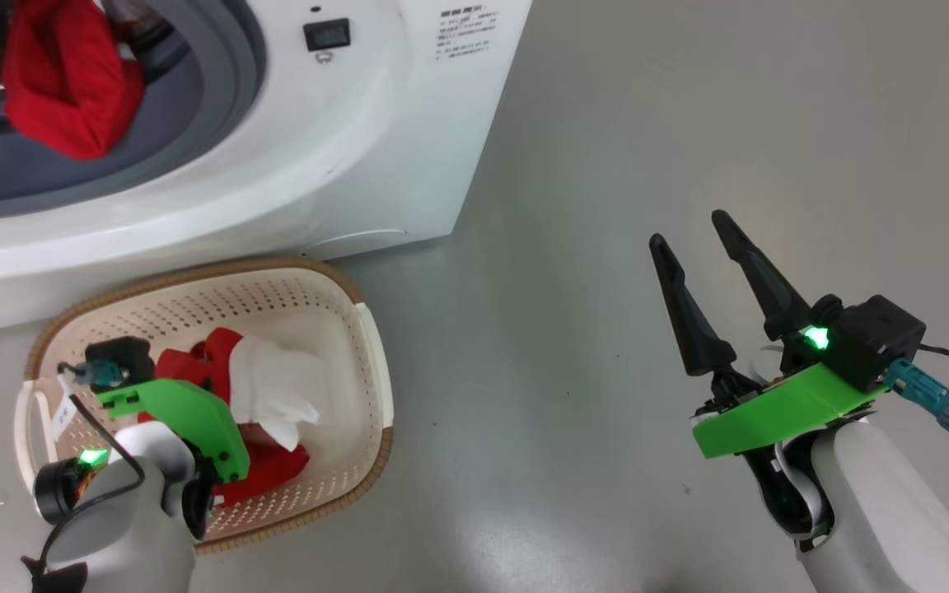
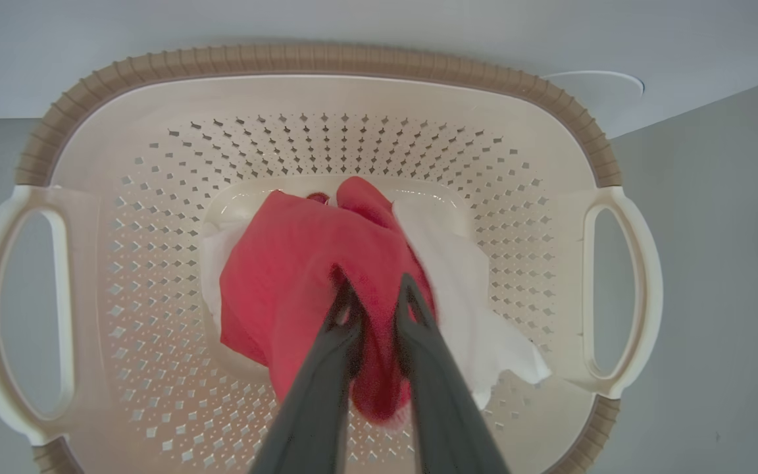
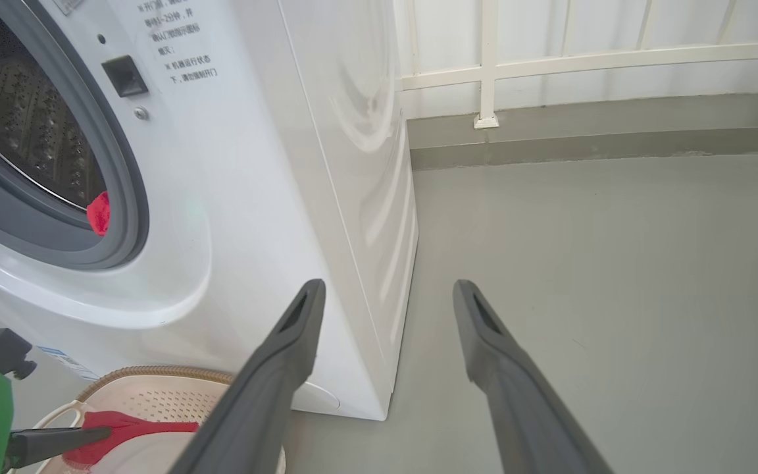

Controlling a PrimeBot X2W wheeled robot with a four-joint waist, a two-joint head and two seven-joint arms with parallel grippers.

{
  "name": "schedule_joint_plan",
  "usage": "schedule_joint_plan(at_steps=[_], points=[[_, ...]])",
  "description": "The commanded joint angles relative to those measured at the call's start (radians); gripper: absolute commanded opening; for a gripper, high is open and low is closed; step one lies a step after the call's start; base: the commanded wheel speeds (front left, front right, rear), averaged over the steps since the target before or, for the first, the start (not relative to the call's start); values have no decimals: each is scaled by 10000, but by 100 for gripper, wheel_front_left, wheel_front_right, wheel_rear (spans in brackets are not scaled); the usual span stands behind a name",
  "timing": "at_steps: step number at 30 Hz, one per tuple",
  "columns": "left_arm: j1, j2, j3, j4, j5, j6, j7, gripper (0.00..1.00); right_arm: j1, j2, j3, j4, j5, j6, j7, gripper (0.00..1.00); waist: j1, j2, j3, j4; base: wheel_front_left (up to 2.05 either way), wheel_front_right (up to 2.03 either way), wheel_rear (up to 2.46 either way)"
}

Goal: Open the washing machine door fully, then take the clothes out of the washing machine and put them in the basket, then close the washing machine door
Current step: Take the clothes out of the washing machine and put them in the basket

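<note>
Clothes in basket lie between left gripper's narrowly parted fingers.

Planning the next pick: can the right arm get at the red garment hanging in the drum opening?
Probably yes: the right end effector is open and empty, and the red garment hangs exposed at the washing machine opening.

The grey floor to the right of the washing machine lies open around the right claw. Red clothes and the left claw crowd the basket, itself just beside the machine's front.
</note>
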Motion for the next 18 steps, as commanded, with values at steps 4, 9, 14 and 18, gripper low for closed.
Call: schedule_joint_plan(at_steps=[4, 9, 14, 18], points=[[67, 345, 102, 37, 19, -122, -168, 100, -102, -6, 69, -160, 102, 50, -63, 100, 0, 0, -12, 19, 0, 0, 0], [245, 246, 212, 66, -232, -455, -776, 100, -43, -18, 21, -90, 102, 50, -63, 100, 0, 0, -379, 176, 0, 0, 0], [482, 124, 90, -103, -261, -759, -1787, 100, 140, -68, -33, -39, 82, 50, -63, 100, 0, 0, -924, 421, 0, 0, 0], [728, 95, 25, -456, -257, -873, -2368, 100, 345, -104, -83, -13, 51, 50, -63, 100, 0, 0, -1401, 618, 0, 0, 0]])
